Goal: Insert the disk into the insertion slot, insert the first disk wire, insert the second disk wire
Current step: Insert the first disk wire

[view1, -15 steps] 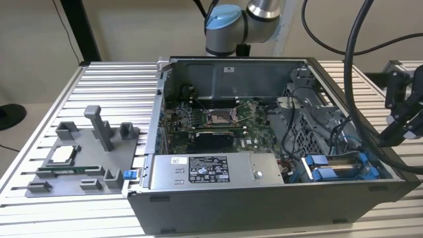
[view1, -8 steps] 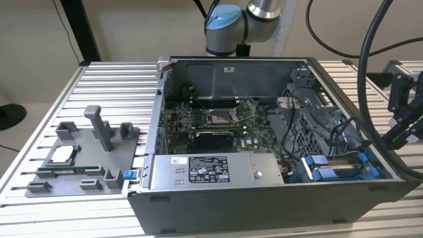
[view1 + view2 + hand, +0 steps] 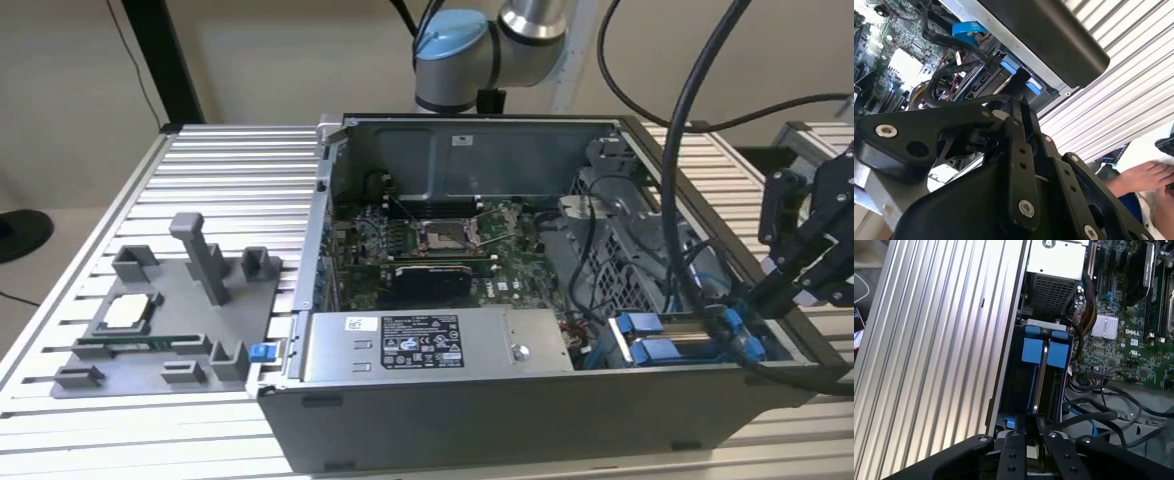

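The disk stands edge-on in the insertion slot at the case's front corner, on the exterior view's right. Its blue bracket tabs stick up from the bay and also appear in the exterior view and the second wrist view. My gripper hangs at the bay's outer end, right over the case wall, with its tip down at the disk's end. A blue disk wire and black wires lie loose beside the bay. Whether either is plugged in is hidden.
The open grey case sits on a ribbed aluminium table. Inside are the motherboard and the labelled power-supply box. A grey fixture with posts stands on the exterior view's left. A person's hand rests off the table.
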